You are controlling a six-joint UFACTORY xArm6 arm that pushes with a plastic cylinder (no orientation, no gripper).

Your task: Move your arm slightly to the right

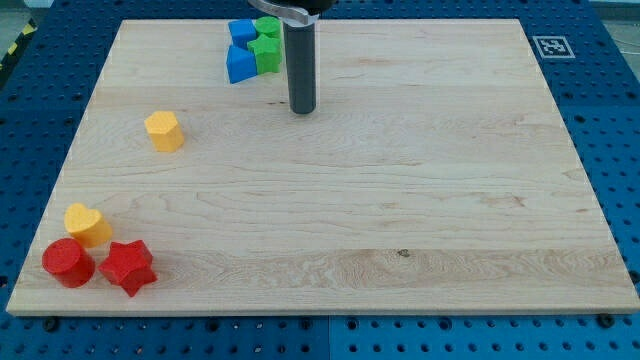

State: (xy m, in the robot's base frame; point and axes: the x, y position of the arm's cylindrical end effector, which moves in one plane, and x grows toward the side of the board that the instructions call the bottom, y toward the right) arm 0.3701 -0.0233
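Observation:
My tip (303, 108) stands on the wooden board (400, 200) near the view's top, left of centre. Just to its upper left is a tight cluster: a blue block (240, 64), a second blue block (241, 30), a green star-like block (266, 51) and a green block (268, 26) partly hidden behind the rod. A yellow hexagonal block (163, 131) lies well to the tip's left. At the view's bottom left sit a yellow heart block (87, 224), a red cylinder (67, 262) and a red star block (127, 266), touching one another.
The board rests on a blue perforated table (30, 120). A black-and-white marker tag (551, 46) sits off the board's top right corner.

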